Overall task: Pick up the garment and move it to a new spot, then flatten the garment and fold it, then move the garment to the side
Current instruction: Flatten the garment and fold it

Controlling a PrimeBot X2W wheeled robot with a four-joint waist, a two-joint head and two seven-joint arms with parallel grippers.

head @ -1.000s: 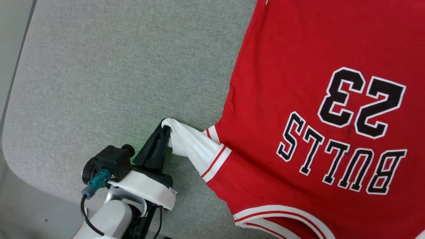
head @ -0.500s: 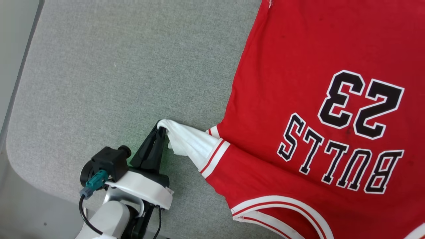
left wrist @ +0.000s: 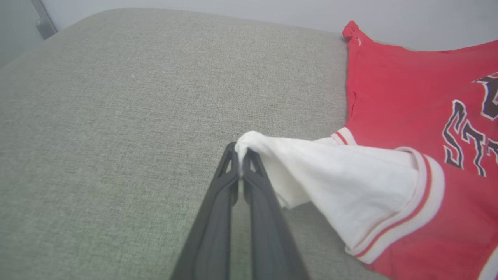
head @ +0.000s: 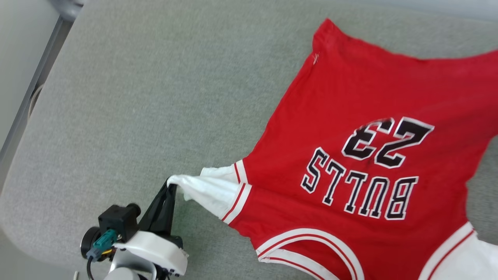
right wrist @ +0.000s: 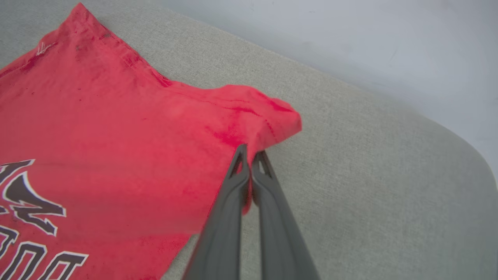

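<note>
The garment (head: 350, 97), a red shirt with black-and-white "BULLS 23" lettering, lies spread on the grey cushioned surface, print up. My left gripper (head: 170, 186) is at the lower left, shut on the tip of the white sleeve (head: 210, 190) and holding it slightly off the surface. The left wrist view shows the fingers (left wrist: 218, 217) pressed together with the sleeve (left wrist: 350, 182) bunched at their tips. In the right wrist view my right gripper (right wrist: 251, 153) is shut on a lifted red side edge of the garment (right wrist: 116, 116) near its hem corner.
The grey padded surface (head: 136, 97) stretches left of the shirt to a rounded edge (head: 15, 186). A metal rail (head: 39, 81) and pale floor lie beyond it. A light wall (right wrist: 369, 46) stands behind the far edge.
The head camera has tilted, so the shirt's far hem and right sleeve now show. The fabric around the number has creased. The left gripper keeps hold of the sleeve.
</note>
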